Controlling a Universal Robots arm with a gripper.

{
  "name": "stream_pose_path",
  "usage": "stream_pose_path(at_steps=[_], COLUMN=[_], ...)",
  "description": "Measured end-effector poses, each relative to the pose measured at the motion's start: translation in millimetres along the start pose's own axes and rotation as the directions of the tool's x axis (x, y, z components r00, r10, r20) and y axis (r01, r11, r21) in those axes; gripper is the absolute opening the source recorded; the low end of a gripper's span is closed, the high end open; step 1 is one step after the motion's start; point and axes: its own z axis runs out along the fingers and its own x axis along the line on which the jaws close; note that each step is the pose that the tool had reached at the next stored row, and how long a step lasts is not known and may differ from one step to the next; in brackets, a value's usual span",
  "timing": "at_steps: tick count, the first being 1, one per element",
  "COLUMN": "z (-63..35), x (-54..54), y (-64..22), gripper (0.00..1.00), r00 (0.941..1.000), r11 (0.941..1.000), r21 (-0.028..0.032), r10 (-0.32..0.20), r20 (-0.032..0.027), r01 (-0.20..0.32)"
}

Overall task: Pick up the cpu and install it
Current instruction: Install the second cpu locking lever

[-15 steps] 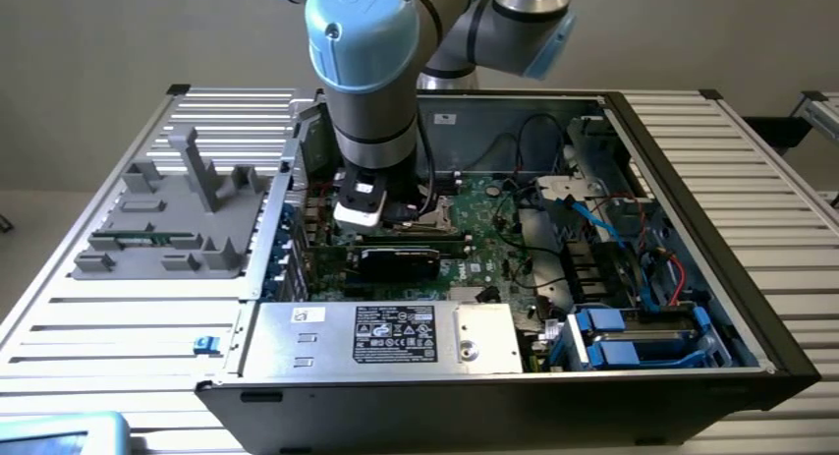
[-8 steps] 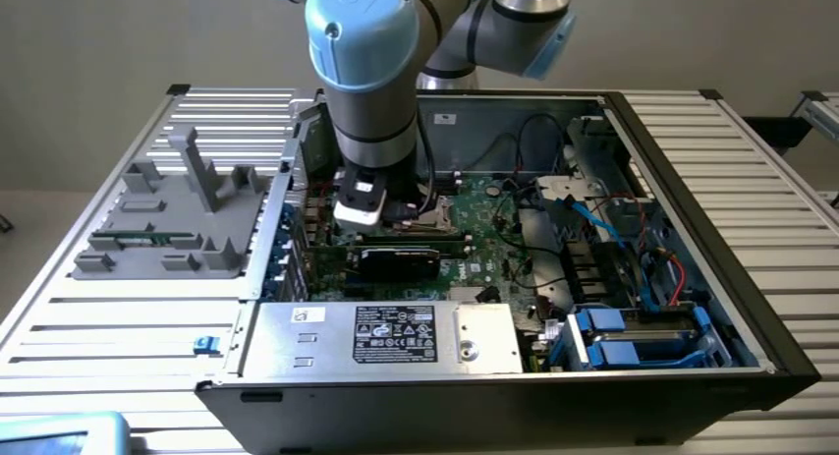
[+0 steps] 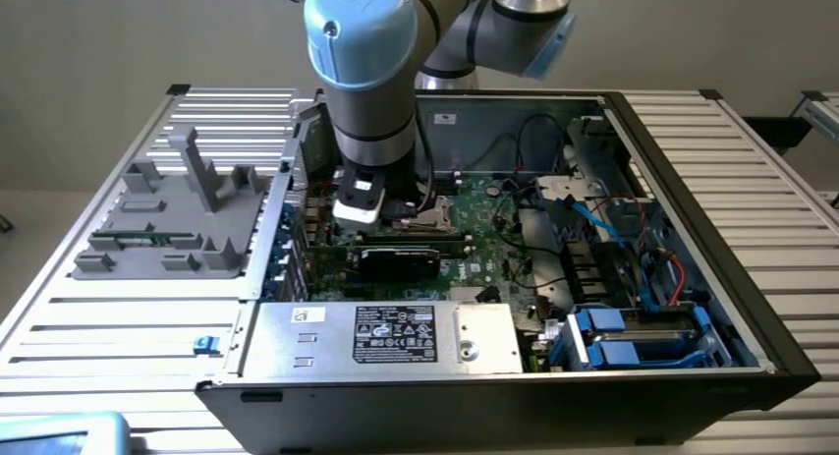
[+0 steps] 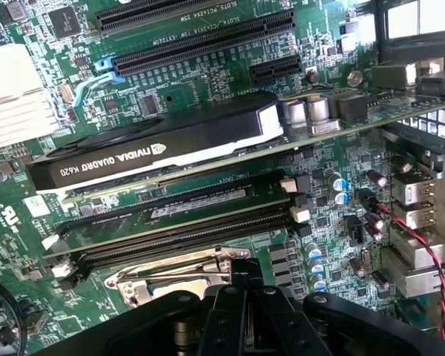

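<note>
My gripper [image 3: 360, 207] hangs low inside the open computer case, over the green motherboard [image 3: 492, 244]. In the wrist view its black body [image 4: 241, 297] covers part of the CPU socket [image 4: 170, 280], a square seat with a shiny metal frame just beyond the long black memory slots [image 4: 170, 230]. In the exterior view that socket [image 3: 430, 219] lies right beside the gripper, toward that view's right. The cpu itself is hidden or out of view; the gripper does not carry it.
A black NVIDIA graphics card [image 4: 156, 148] stands across the board close to the socket. The case walls [image 3: 682, 180], cables [image 3: 596, 214], a silver power supply [image 3: 380, 337] and blue drive bays [image 3: 630, 342] crowd the interior. A grey fixture tray [image 3: 171, 219] rests outside the case.
</note>
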Motion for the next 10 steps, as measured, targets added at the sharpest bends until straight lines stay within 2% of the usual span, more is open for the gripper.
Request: stream_pose_path(at_steps=[10], z=[0.6], x=[0.1], y=[-1.1], gripper=[0.11], r00=[1.0], r11=[1.0], r21=[-0.0003], r10=[0.0], r20=[0.0003], r01=[0.0])
